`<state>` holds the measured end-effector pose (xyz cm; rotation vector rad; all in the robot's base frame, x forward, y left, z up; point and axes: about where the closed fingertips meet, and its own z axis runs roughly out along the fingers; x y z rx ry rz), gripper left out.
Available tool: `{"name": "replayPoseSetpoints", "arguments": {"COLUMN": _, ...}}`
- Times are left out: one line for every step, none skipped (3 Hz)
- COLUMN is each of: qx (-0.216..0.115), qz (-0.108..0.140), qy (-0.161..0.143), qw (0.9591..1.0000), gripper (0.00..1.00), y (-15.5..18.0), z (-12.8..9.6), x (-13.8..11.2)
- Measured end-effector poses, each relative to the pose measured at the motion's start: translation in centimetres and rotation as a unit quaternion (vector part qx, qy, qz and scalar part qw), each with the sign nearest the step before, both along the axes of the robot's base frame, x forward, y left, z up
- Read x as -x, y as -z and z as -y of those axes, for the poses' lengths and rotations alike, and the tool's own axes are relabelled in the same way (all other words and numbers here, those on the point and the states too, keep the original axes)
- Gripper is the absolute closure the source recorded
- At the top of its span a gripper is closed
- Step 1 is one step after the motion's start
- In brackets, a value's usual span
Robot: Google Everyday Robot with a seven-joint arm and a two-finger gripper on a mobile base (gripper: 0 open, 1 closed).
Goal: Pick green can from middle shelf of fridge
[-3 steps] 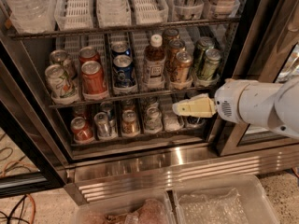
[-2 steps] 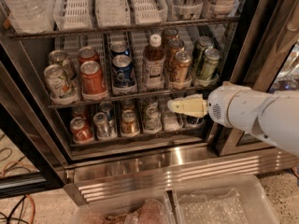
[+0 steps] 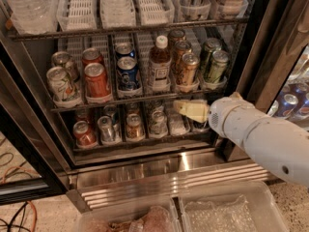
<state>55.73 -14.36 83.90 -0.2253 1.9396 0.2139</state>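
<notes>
Camera view. Looking into the open fridge (image 3: 270,42). Counting along the middle shelf (image 3: 145,96) from left edge to right edge: two pale cans (image 3: 60,83), two red cans (image 3: 96,79), two blue cans (image 3: 127,73), one brown bottle (image 3: 159,64) with a white cap, three brown-gold cans (image 3: 187,67), two green ones. Sitting upright in the front cup at the right edge of that shelf: green can (image 3: 218,65). Standing directly behind it in the same lane: second green can (image 3: 209,50). Showing four front cans on the lower shelf (image 3: 145,141), with more cans behind, too hidden for counting. Holding one clear water bottle (image 3: 24,6) at the left edge of the top shelf (image 3: 125,28), plus white lanes. Lying at the bottom edge: two clear bins (image 3: 227,209).

Hanging just under the right part of the middle shelf, in front of the lower shelf: gripper (image 3: 182,107), pale yellow, pointing left. Sitting below and left of the green can, not touching it. Pincer state: cannot tell. Sloping down to the bottom right corner: white arm (image 3: 260,139).

Comparing with the earlier frames: gripper tip barely shifting left, wrist moving left, arm dropping from near level to a steep slope. Cans all staying put.
</notes>
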Motion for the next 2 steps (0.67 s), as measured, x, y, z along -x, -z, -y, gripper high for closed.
{"name": "replayPoseSetpoints", "arguments": {"qx": -0.006, "qz": 0.003, "qy": 0.023, "qw": 0.9997, "gripper": 0.00, "y": -0.09, "z": 1.52, "x": -0.71}}
{"name": "replayPoseSetpoints", "arguments": {"qx": -0.001, "qz": 0.005, "qy": 0.022, "qw": 0.9997, "gripper": 0.00, "y": 0.29, "z": 0.94, "x": -0.50}}
